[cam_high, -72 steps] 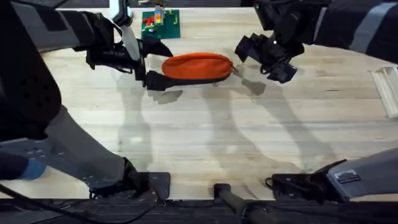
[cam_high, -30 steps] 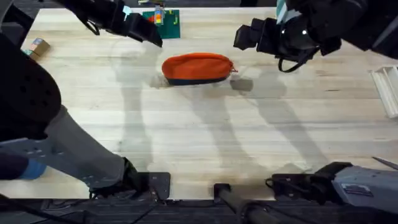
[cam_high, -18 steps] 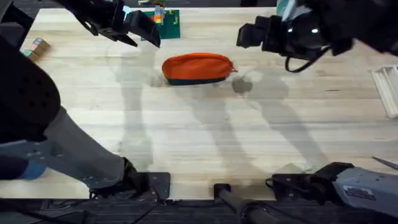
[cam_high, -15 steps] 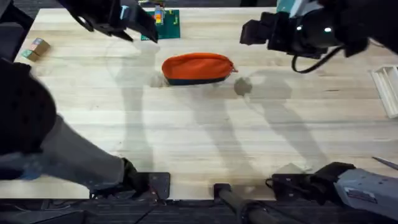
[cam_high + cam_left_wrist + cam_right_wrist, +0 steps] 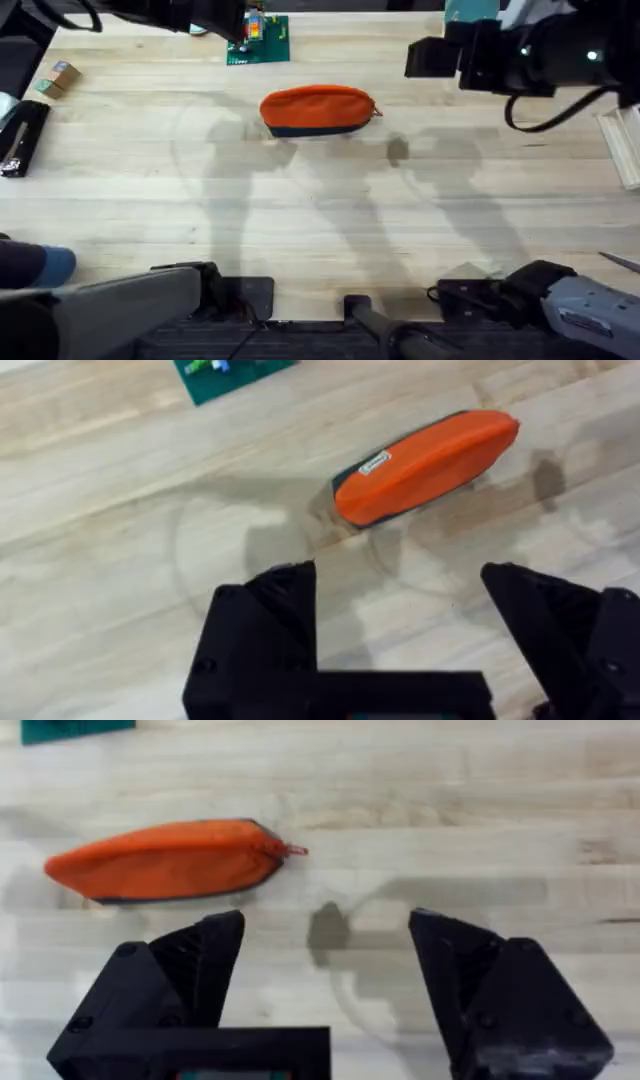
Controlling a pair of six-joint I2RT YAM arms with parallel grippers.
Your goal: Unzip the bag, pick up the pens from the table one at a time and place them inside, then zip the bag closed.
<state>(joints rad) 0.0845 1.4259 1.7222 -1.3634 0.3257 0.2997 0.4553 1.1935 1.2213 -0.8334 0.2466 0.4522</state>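
- The bag (image 5: 317, 109) lies zipped shut on the table (image 5: 330, 230); no pens lie loose, so the task looks done.
- The left gripper (image 5: 400, 625) and right gripper (image 5: 325, 975) both gape apart, empty, above the bag.

green board (image 5: 258, 39) w/ bits, wood block (image 5: 59, 76), black stapler (image 5: 20, 137)

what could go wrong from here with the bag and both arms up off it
The bag lies on the table, with both hands open above it: left hand, right hand. No pens lie loose on the wood, so they may already be inside. The pull tab is small, so a descending hand could miss it and shove the pouch. Nothing pins the bag, so it may slide when tugged.
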